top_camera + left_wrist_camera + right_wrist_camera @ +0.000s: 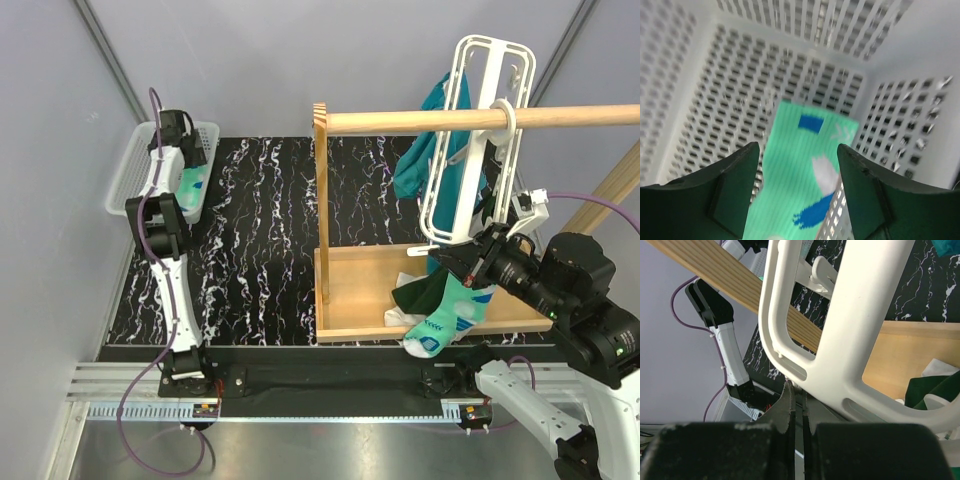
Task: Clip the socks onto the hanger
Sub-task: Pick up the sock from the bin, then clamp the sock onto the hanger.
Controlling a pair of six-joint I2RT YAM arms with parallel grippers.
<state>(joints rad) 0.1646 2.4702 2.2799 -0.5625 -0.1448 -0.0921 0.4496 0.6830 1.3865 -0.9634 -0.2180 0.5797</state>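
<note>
Left gripper (pixel 798 150) above sock (pixel 790 175); right gripper (pixel 796 405) at hanger (pixel 855 330).
Your left jaws stand apart over the sock lying in the white basket (pixel 715 100), likely lined up for a pick. Your right jaws are pressed together at the hanger's lower corner, probably steadying it on the wooden rod (pixel 400 121); whether they nip the rim is unclear. No readable writing, only blue marks on the sock.

The top view is bright and evenly lit, with soft shadows on the black white-veined table top (pixel 260 220). The left wrist view is blurred, its white perforated plastic basket (pixel 740 90) washed pale. Close to the right wrist camera, the white plastic frame hanger (pixel 865 315) looks soft.
</note>
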